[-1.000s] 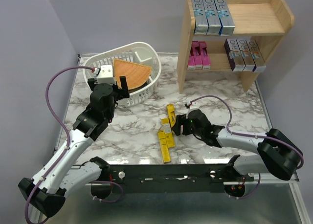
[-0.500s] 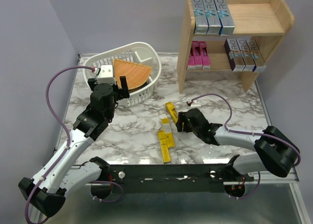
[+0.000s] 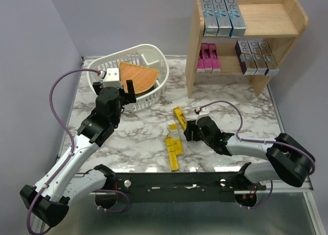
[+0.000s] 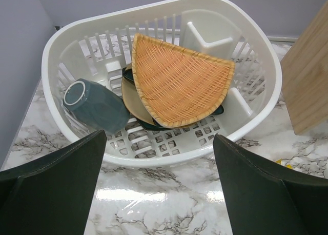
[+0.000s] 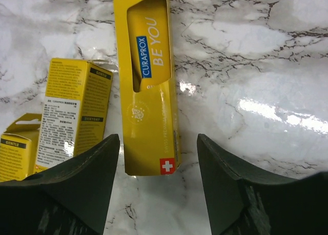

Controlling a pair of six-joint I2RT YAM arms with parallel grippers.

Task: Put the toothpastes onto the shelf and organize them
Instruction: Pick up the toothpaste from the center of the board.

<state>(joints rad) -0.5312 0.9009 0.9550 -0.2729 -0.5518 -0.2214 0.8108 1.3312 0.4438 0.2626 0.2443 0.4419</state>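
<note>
My right tool is released, astride a yellow carton marked CURAPROX BE YOU, flat on the tabletop. My left tool, released, faces the white basket holding a woven wedge and a grey cup. Other toothpastes stand on the shelf.

Overhead and close right-wrist views share yellow toothpastes.

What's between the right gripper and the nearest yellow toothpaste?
Nothing. In the right wrist view the right gripper is open around the near end of the yellow toothpaste.
</note>
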